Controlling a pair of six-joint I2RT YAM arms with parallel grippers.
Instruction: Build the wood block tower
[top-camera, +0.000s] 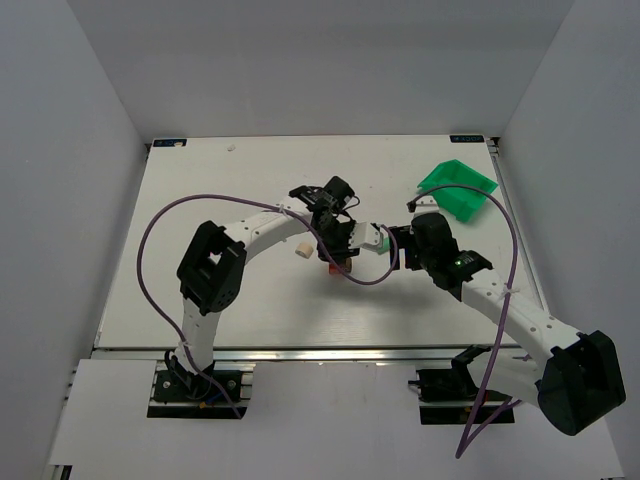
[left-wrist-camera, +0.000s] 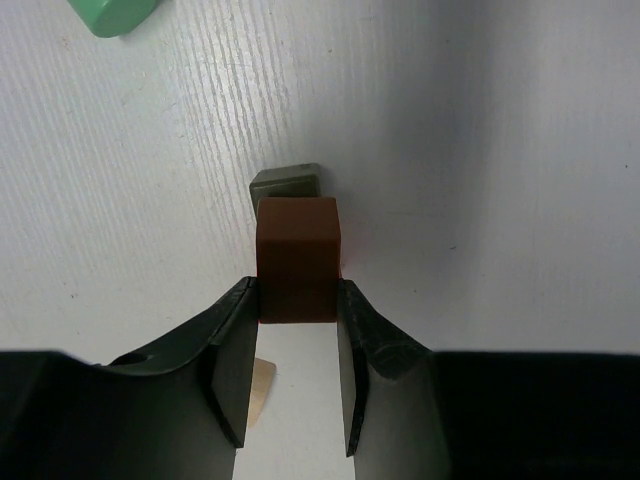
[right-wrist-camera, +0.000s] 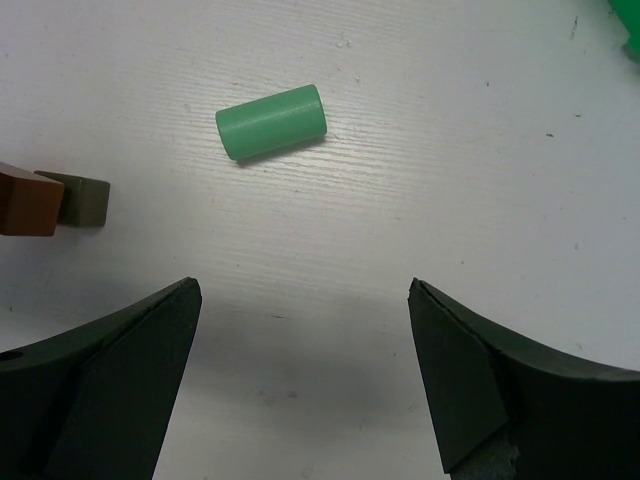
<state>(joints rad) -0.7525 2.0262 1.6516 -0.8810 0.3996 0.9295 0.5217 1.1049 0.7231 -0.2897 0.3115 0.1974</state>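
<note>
My left gripper (left-wrist-camera: 298, 292) is shut on a dark brown block (left-wrist-camera: 298, 255), holding it by its two sides. A thin red edge (left-wrist-camera: 341, 262) shows along the block's right side; in the top view a red bit (top-camera: 335, 268) shows under the left gripper (top-camera: 338, 252). A grey-brown block (left-wrist-camera: 286, 183) lies just beyond the brown one, touching or nearly so. My right gripper (right-wrist-camera: 305, 300) is open and empty over bare table, beside the left one in the top view (top-camera: 386, 243). A pale green cylinder (right-wrist-camera: 271, 122) lies ahead of it.
A cream block (top-camera: 299, 250) lies on the table left of the left gripper, partly hidden behind its left finger (left-wrist-camera: 262, 385). A bright green plastic bin (top-camera: 457, 187) stands at the back right. The two grippers are close together mid-table.
</note>
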